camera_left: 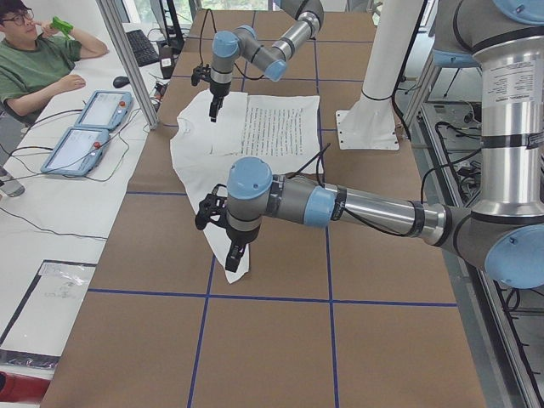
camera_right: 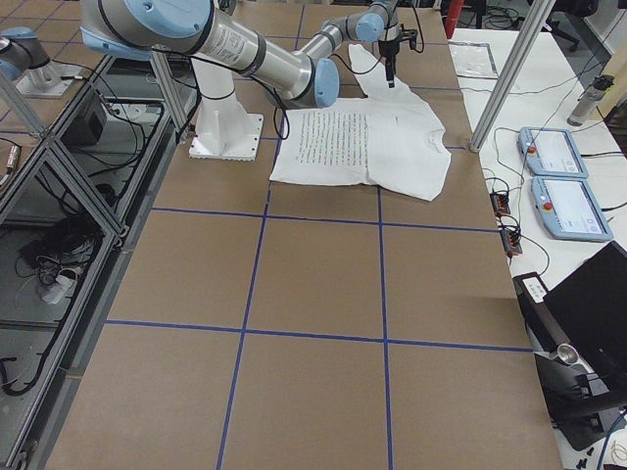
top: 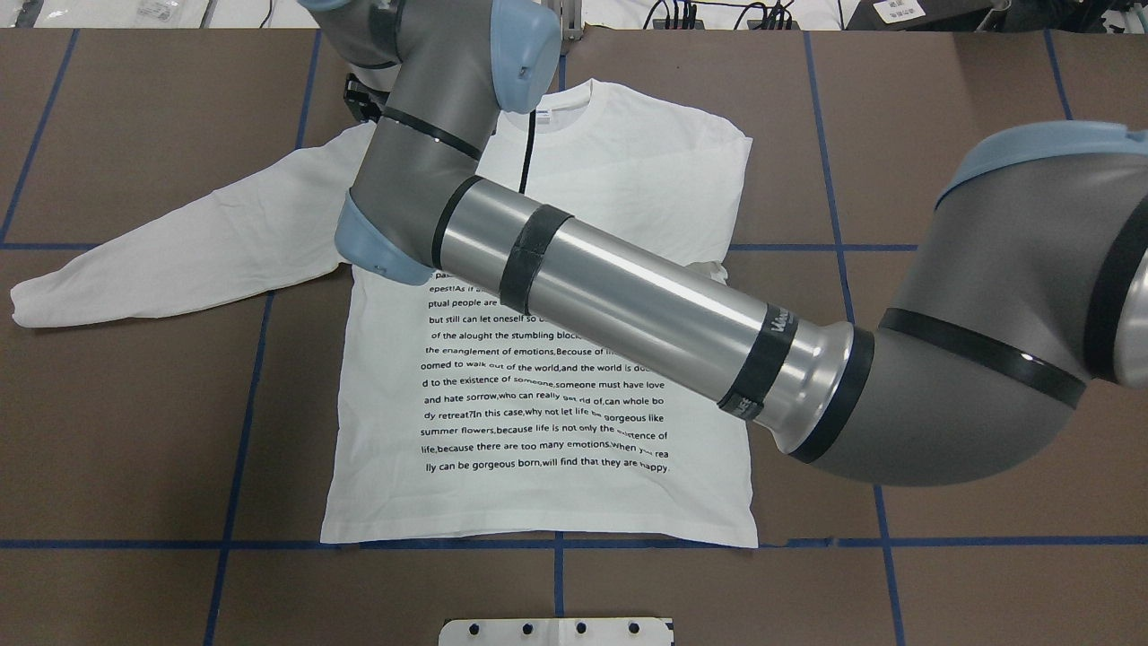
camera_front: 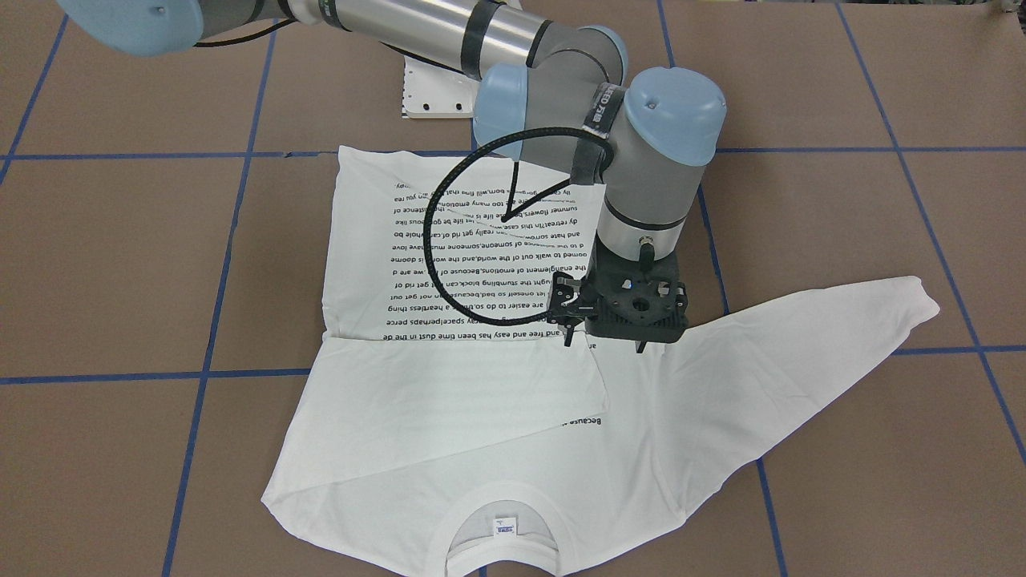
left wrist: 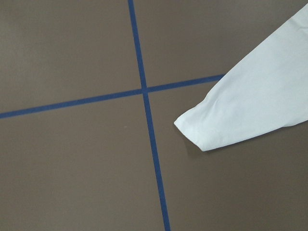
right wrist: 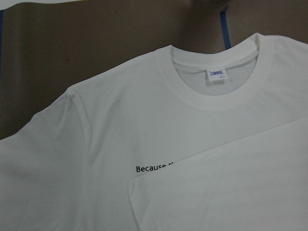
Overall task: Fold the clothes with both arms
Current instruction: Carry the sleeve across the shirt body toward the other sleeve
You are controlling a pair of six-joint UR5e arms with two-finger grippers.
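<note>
White with lines of black text, the T-shirt (camera_front: 481, 449) lies flat mid-frame on the brown table (camera_front: 120, 264) in the front-facing view. Its collar (camera_front: 501, 525) is at the bottom edge, the folded sleeve (camera_front: 449, 393) lies across the chest, and the outstretched sleeve (camera_front: 842, 336) reaches toward the right of the frame. The right gripper (camera_front: 629, 320) hangs over the shirt just right of the text block, and in the left side view the left gripper (camera_left: 231, 246) hovers at the cuff (camera_left: 236, 268), lower middle; the right gripper's fingers are wide apart, but I cannot tell whether the left one's are apart or together.
</note>
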